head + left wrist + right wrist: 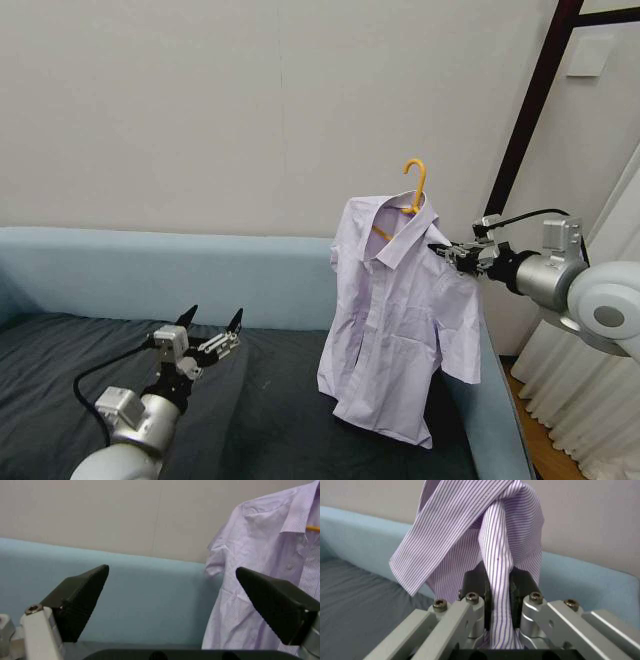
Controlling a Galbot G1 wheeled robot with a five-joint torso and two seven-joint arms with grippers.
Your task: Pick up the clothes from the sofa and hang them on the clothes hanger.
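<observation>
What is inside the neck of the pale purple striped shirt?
A yellow hanger: its hook rises above the collar, and a short piece of its arm shows in the open neck. The shirt covers the rest. The right gripper grips its shoulder.

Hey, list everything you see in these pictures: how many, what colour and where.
shirt: one, pale purple with fine stripes, hanging on the hanger over the sofa's right end
hanger: one, orange, inside the shirt's collar, hook sticking up
sofa: one, light blue back, dark grey seat, across the lower part of the head view
wall: one, white, behind the sofa
pole: one, dark, slanting up at the upper right
curtain: one, white, far right beside the sofa
left gripper: one, black fingers open, high over the seat on the left
right gripper: one, shut on the shirt's shoulder, on the right
</observation>
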